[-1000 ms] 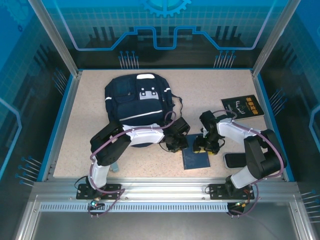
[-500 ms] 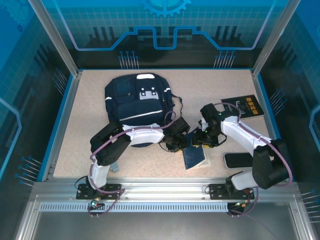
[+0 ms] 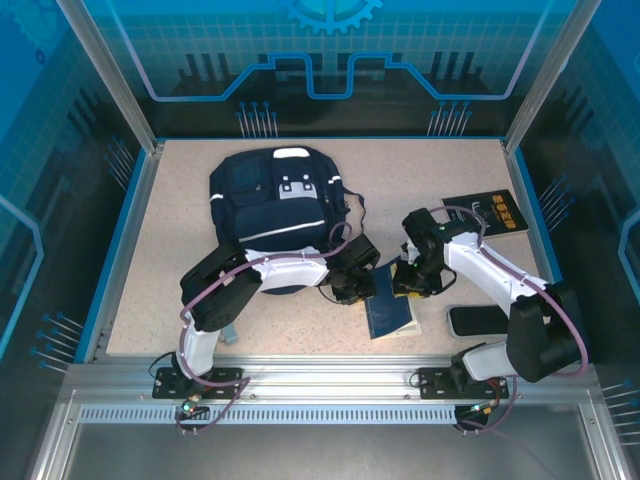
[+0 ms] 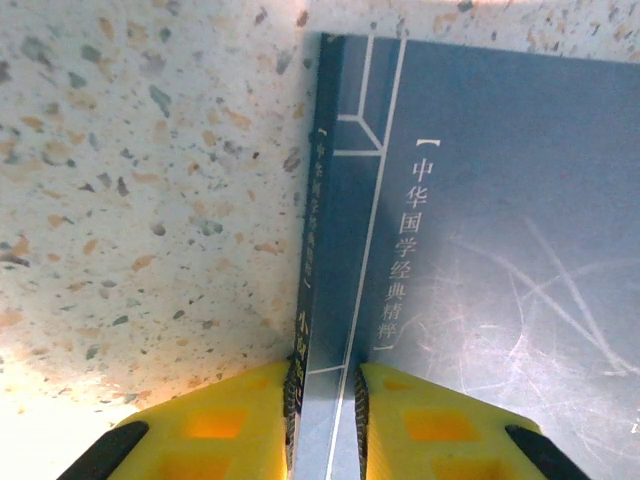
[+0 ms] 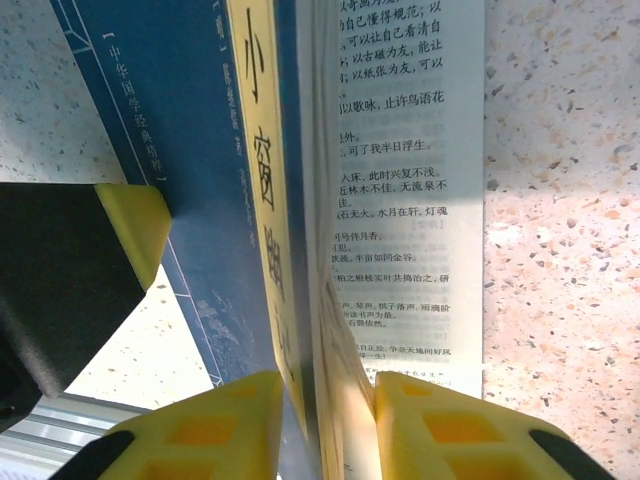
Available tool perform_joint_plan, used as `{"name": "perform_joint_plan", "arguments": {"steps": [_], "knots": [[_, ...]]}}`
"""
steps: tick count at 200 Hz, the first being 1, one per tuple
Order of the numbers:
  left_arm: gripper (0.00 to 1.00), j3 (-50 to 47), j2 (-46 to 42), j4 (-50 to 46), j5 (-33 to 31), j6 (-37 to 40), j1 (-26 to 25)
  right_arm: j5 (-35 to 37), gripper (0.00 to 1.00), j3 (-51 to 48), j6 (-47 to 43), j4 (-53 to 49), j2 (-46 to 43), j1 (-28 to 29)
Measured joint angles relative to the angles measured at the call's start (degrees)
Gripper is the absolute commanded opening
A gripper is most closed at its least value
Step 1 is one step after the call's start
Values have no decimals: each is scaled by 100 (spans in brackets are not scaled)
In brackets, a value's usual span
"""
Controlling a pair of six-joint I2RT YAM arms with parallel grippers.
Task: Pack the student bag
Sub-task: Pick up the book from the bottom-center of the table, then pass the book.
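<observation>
**A:** Left fingers point(image 4: 225, 425) are clamped tight on the blue book point(image 4: 480, 250), its spine edge pinched between the yellow pads.

**B:** And the right fingers point(image 5: 440, 430) look clenched on that same book from the opposite edge. They grip the cover's free edge and a wad of printed pages. The blue cover's edge runs down between them.

**A:** So it's held at both ends, and its held end looks tipped up off the worktop point(image 3: 420, 170). The student bag point(image 3: 275, 205) lies flat just beyond the book, on the left arm's side.

**B:** I'd call this the lift-and-carry step. To do it well, the right side wants cover and pages gathered together, or the block may fan open. Both arms should rise evenly so the spine isn't twisted.

**A:** And room to move?

**B:** It's tight right over the book, with the wrists nearly meeting. A dark flat slab point(image 3: 478, 320) lies near the book on the right arm's side. A black book with yellow lettering point(image 3: 487, 213) sits farther out. Bare worktop beyond the book gives swing room. The left forearm hides the bag's end nearest the book, so I can't tell if its mouth is open.
</observation>
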Motion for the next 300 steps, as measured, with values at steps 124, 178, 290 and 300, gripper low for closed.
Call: {"name": "perform_joint_plan", "arguments": {"steps": [124,178,290,300], "knots": [[44,-59,-251,-2,57,240,190,-219,4,7,118,164,-109,-44],[78,-535,-1440,153,238,538,697,-1123,3,96,63,450,-494,-699],[98,-1528,-2273,1963,1814,866,1622,-3314,3,1040,74,876,-540,-1093],[96,-1547,-2273,2186,1965,835,1692,-3438,3,1047,109,935,-540,-1093]]}}
